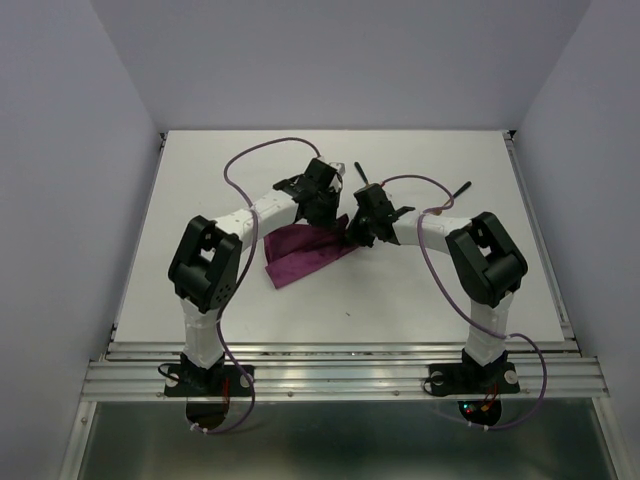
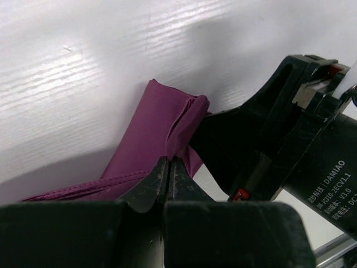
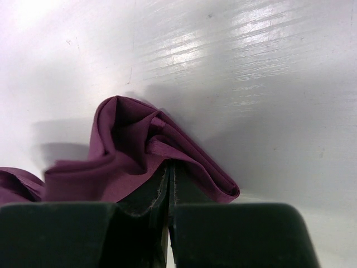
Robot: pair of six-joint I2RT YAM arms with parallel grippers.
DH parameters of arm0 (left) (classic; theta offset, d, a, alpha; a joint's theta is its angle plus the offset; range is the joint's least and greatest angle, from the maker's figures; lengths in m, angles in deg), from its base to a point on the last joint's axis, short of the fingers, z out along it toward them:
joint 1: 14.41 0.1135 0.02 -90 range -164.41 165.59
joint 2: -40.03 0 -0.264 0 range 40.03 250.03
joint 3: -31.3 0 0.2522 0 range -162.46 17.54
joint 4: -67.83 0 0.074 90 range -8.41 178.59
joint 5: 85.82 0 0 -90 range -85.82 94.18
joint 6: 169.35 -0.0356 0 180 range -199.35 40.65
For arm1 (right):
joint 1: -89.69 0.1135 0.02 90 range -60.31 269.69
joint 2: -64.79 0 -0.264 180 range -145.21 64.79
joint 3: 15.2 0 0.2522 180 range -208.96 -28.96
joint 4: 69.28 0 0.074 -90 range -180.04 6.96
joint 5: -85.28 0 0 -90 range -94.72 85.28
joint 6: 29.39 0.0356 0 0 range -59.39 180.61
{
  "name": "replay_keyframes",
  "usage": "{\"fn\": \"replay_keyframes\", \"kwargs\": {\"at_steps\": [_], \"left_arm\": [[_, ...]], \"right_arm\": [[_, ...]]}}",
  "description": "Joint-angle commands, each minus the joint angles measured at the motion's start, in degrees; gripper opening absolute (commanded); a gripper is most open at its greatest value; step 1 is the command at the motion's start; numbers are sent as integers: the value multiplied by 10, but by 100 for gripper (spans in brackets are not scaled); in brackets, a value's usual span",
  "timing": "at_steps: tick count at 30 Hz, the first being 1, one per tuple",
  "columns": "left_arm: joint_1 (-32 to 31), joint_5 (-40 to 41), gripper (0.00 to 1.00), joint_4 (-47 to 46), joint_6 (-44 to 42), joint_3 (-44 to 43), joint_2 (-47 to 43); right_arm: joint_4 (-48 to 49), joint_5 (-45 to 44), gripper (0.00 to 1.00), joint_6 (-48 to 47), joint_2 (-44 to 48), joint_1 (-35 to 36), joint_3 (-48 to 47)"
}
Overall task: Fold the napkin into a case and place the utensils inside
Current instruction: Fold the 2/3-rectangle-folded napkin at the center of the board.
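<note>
Magenta-purple napkin (image 1: 300,258) lay part-folded on the white table (image 1: 430,290), well apart from its edges. Left gripper (image 2: 169,167) clamped a rolled fold; right gripper (image 3: 169,170) pinched a bunched corner. Both stood near each other.

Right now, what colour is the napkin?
The napkin is plain dark magenta-purple, slightly shiny, with no pattern. It shows best in the right wrist view.
</note>
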Motion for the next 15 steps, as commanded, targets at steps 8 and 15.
{"fn": "replay_keyframes", "kwargs": {"at_steps": [8,15], "left_arm": [[-15,1,0,-21,48,38,-11],[-15,-8,0,-47,83,75,-13]], "right_arm": [[3,-1,1,18,-14,-1,-1],[8,-1,1,27,-13,-6,4]]}}
